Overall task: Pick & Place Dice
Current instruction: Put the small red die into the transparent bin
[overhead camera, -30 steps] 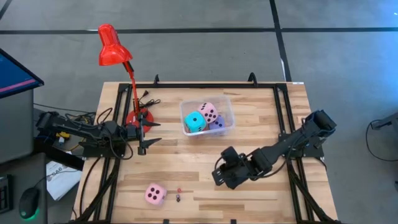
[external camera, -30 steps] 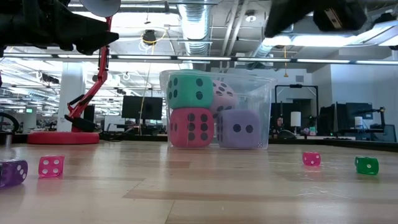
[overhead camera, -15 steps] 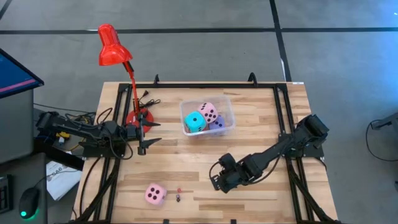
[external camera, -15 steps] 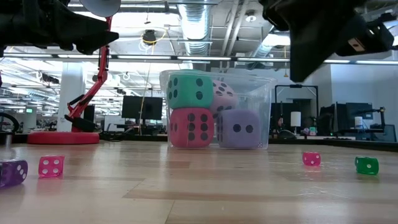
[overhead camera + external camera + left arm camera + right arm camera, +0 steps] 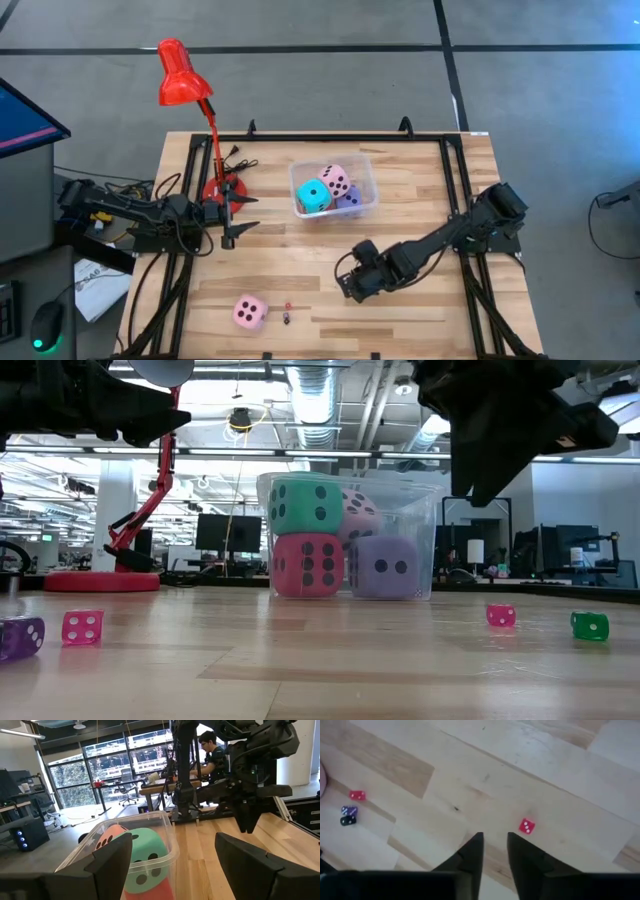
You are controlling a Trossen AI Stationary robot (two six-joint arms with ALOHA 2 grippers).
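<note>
A clear bin (image 5: 371, 176) holds the cyan die (image 5: 314, 195), a pink die (image 5: 336, 180) and the lavender die (image 5: 350, 200). In the low view the red die (image 5: 305, 563) sits under the cyan one. The second pink die (image 5: 249, 312) rests on the table near its near-left corner. My right gripper (image 5: 348, 287) hangs above bare wood between the bin and that loose die; it points down and is shut to a narrow slit (image 5: 495, 845), holding nothing. My left gripper (image 5: 240, 215) waits open left of the bin (image 5: 170, 865).
A red desk lamp stands on its base (image 5: 222, 188) left of the bin, close to my left gripper. Several tiny dice lie on the wood: a red one (image 5: 526, 826) just ahead of my right fingers and others (image 5: 288, 313) beside the loose pink die. A person sits beyond the table.
My right arm has barely moved sideways. Its gripper has dropped lower and tipped to point down. The dice and the left arm have stayed put.
</note>
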